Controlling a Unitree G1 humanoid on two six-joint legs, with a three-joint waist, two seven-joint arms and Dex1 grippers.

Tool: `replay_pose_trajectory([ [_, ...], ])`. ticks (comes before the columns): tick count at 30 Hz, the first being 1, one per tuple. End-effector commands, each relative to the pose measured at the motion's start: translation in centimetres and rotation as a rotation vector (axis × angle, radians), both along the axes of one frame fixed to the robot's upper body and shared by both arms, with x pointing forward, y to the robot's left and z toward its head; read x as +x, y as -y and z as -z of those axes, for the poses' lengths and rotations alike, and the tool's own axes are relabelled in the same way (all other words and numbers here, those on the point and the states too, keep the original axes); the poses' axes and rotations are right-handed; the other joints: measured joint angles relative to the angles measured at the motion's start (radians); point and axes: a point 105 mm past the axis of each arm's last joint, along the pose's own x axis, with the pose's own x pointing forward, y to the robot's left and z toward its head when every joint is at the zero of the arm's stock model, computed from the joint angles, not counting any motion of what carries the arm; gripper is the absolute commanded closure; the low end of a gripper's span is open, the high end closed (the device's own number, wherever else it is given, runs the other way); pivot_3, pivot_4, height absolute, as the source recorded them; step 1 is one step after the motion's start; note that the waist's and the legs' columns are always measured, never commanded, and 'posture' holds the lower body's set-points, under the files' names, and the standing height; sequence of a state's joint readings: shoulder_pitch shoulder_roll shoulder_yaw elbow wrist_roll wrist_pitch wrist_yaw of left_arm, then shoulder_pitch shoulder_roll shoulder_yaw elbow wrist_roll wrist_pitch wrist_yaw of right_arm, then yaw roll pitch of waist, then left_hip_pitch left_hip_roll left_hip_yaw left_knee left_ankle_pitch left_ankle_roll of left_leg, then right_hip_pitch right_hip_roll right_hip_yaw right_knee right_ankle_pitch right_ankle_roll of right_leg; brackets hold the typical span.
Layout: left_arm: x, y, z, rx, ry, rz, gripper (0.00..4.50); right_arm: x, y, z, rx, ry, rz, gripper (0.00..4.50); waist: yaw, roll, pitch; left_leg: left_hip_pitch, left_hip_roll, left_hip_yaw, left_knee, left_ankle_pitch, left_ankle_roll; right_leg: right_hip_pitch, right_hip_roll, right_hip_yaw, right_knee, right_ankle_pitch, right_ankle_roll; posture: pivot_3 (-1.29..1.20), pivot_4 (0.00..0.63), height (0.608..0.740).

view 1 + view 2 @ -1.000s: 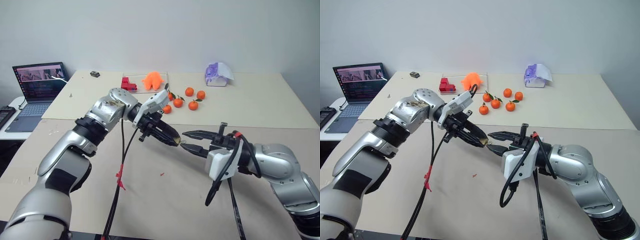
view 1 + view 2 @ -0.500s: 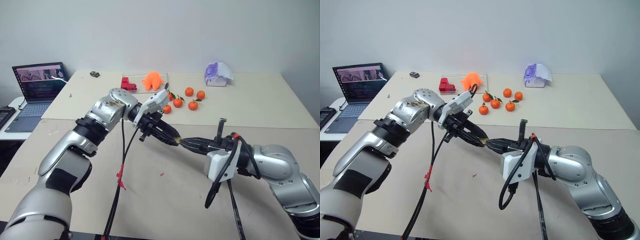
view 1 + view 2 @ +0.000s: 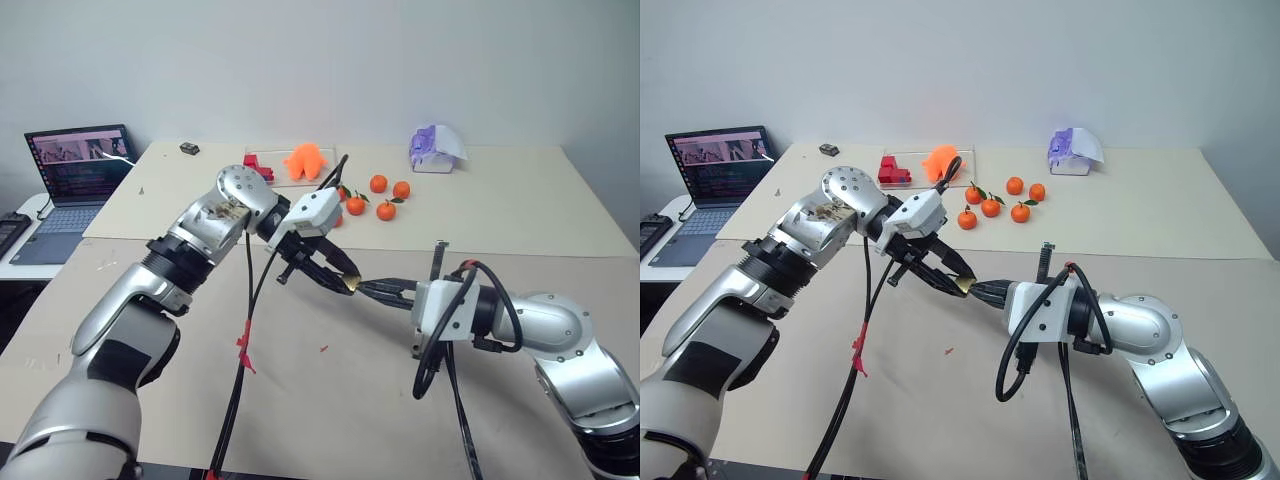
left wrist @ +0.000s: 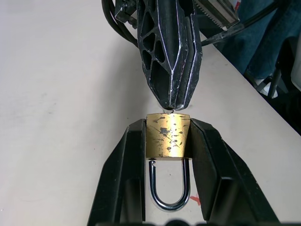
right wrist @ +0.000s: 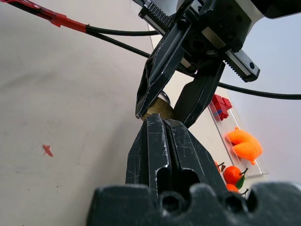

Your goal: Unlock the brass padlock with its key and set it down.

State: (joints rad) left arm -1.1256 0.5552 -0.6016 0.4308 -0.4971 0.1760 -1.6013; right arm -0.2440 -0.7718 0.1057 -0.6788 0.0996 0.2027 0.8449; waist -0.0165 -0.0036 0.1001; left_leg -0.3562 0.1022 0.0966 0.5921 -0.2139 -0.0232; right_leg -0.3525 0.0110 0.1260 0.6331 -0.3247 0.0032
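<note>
The brass padlock [image 4: 168, 134] is clamped between the two black fingers of my left gripper [image 4: 168, 127], with its silvery shackle [image 4: 168, 188] pointing back toward that wrist. It hangs in the air above the table's middle [image 3: 348, 284]. My right gripper [image 3: 366, 288] comes in from the right with its fingers [image 4: 170, 70] pressed together, their tips right against the padlock's free face. A tiny silvery glint of the key [image 4: 169, 110] shows where those tips meet the brass; the rest of the key is hidden between them.
Several oranges [image 3: 378, 184] lie at the back, beside an orange toy [image 3: 306, 160], a red block [image 3: 257, 168] and a purple-white object [image 3: 435, 147]. An open laptop [image 3: 75, 180] stands far left. Black cables [image 3: 243, 330] hang from both arms.
My right gripper was open beside the padlock and has closed at its face. Both wrists have rolled, while both hands have stayed in place.
</note>
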Motion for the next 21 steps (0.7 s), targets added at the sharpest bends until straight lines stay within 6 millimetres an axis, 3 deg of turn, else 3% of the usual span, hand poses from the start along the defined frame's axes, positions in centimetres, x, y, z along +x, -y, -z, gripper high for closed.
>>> replay_pose_trajectory([
  [1, -0.4, 0.5, -0.5, -0.028, -0.052, 0.013, 3.67, 0.0, 0.0, -2.4, -0.053, 0.215, -0.001, 4.48, 0.001, 0.0, 0.0, 0.0, 0.0, 0.0, 0.0, 0.0, 0.0, 0.0, 0.0, 0.0, 0.0, -0.001, 0.001, 0.0, 0.15, 0.702],
  [2, -0.4, 0.6, -0.6, -0.033, -0.071, 0.008, 3.67, 0.1, 0.0, -2.5, -0.061, 0.247, 0.002, 4.48, 0.001, 0.0, 0.0, 0.0, 0.0, 0.0, 0.0, 0.0, 0.0, 0.0, 0.0, 0.0, 0.0, -0.001, 0.001, 0.0, 0.15, 0.702],
  [5, -0.6, 0.7, -0.7, -0.044, -0.137, -0.002, 3.67, 0.1, 0.1, -2.6, -0.085, 0.301, -0.014, 3.65, 0.001, 0.0, 0.0, -0.001, 0.0, 0.0, 0.0, 0.0, 0.0, -0.001, 0.0, 0.0, -0.001, -0.001, 0.001, 0.0, 0.15, 0.702],
  [12, -0.1, 1.1, -0.7, -0.044, -0.2, -0.027, 3.67, 0.1, 0.2, -2.7, -0.085, 0.342, -0.017, 1.27, 0.001, 0.0, 0.0, 0.0, 0.0, 0.0, 0.0, 0.0, 0.0, 0.0, 0.0, 0.0, 0.001, 0.0, 0.001, 0.0, 0.15, 0.702],
  [21, 0.5, 0.8, -0.6, -0.023, -0.2, -0.047, 3.67, -0.1, 1.1, -1.5, -0.148, 0.331, -0.031, 1.27, 0.0, 0.0, 0.0, 0.0, 0.0, 0.0, 0.0, 0.0, 0.0, 0.0, 0.0, 0.0, 0.0, 0.0, 0.0, 0.0, 0.15, 0.702],
])
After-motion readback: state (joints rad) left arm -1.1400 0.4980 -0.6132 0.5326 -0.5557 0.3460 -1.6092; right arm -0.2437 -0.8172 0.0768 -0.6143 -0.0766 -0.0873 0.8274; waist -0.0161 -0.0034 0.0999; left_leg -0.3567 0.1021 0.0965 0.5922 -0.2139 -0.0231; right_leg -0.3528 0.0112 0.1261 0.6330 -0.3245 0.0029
